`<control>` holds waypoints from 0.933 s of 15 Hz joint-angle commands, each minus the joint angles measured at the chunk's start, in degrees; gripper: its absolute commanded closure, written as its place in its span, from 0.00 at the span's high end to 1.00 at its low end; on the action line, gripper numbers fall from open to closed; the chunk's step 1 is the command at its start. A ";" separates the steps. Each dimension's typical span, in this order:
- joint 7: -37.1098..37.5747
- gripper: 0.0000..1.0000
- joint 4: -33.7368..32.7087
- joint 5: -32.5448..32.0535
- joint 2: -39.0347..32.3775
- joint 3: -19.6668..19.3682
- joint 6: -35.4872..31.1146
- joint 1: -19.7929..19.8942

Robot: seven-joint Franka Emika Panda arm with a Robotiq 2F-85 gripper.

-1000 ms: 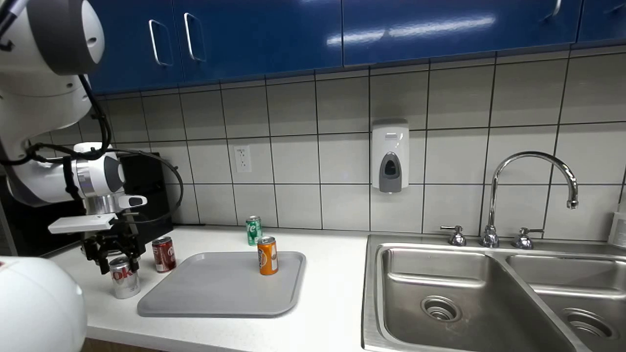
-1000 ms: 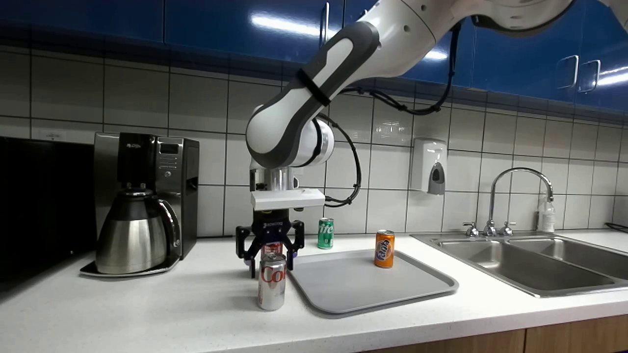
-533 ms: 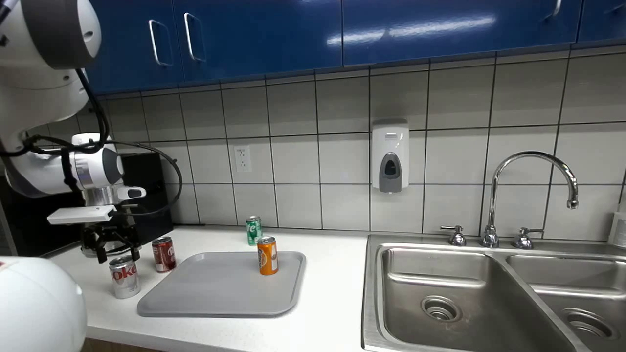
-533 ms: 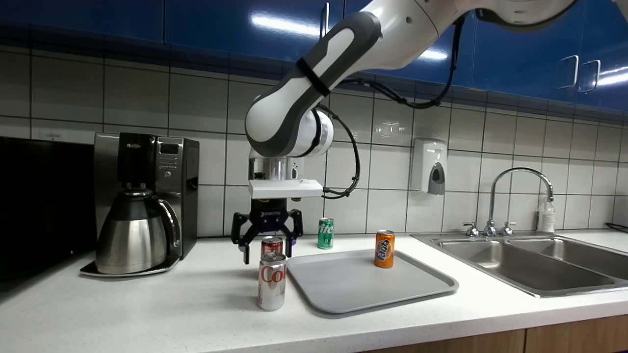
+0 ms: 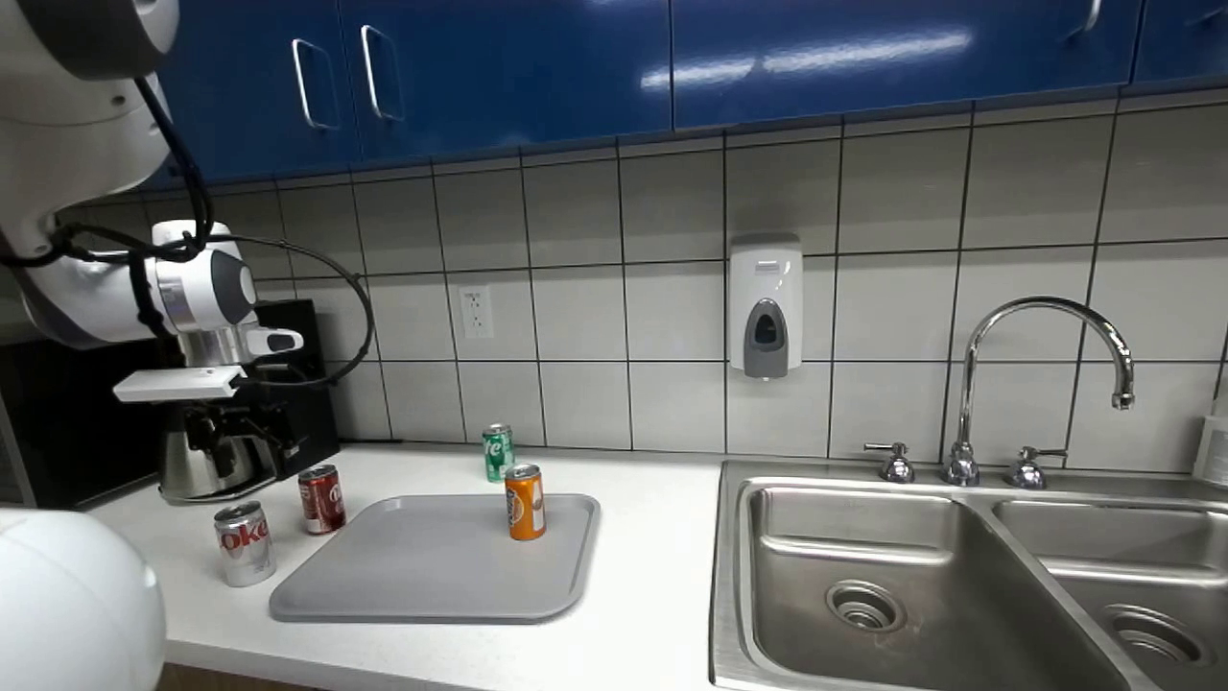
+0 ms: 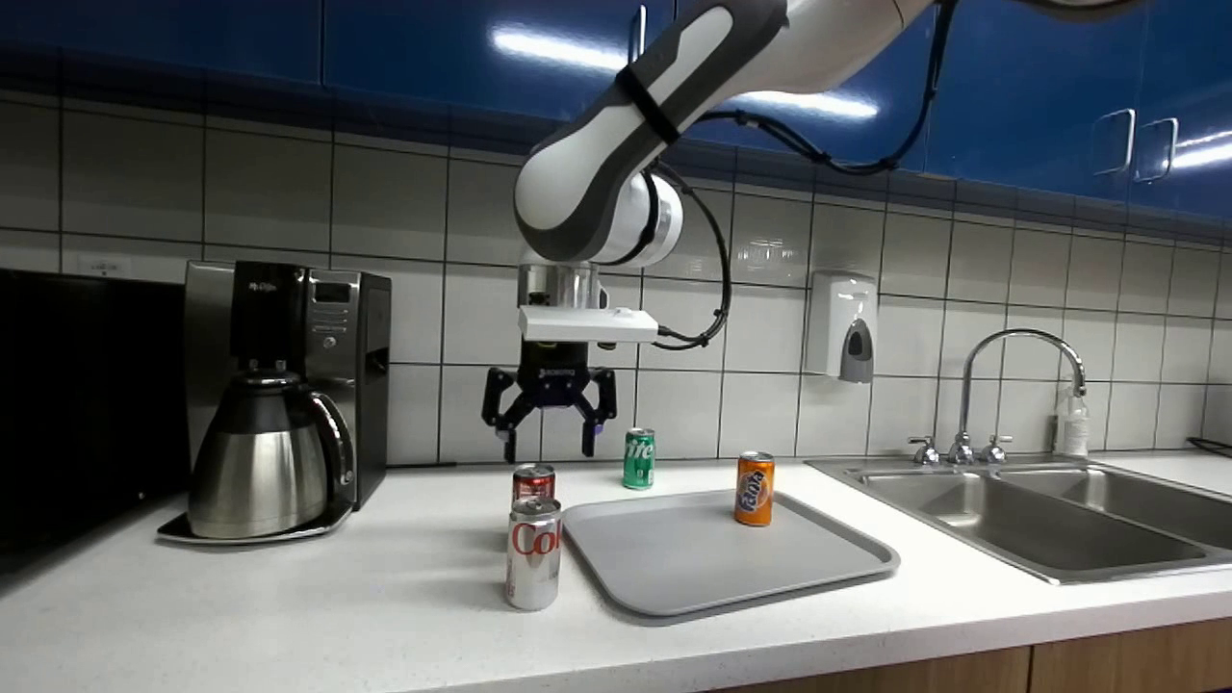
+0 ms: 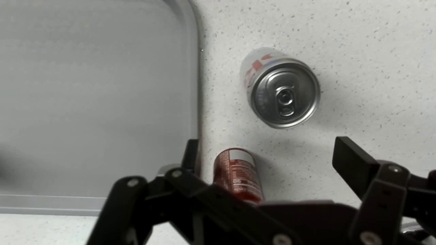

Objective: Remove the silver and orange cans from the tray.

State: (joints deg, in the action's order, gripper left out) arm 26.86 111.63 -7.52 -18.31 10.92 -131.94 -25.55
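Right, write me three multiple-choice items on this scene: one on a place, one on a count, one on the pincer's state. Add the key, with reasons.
1. Where is the orange can?
A) In the sink
B) On the tray
C) Beside the faucet

2. How many cans stand on the counter, off the tray?
A) Three
B) One
C) Five

3. How is the pincer?
A) Shut on a can
B) Shut, empty
C) Open, empty

Key:
1 B: both exterior views show it standing upright there.
2 A: the silver can, dark red can and green can stand there.
3 C: its jaws stand apart and grip nothing.
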 commanded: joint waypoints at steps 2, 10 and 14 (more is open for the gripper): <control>-4.31 1.00 5.65 0.64 5.68 -0.76 0.64 4.53; -14.14 1.00 8.83 0.73 7.11 -4.74 0.30 13.37; -18.22 1.00 7.42 0.42 5.58 -6.93 0.69 16.82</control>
State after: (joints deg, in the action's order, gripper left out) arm 12.22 119.18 -7.52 -13.07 4.60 -131.96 -11.04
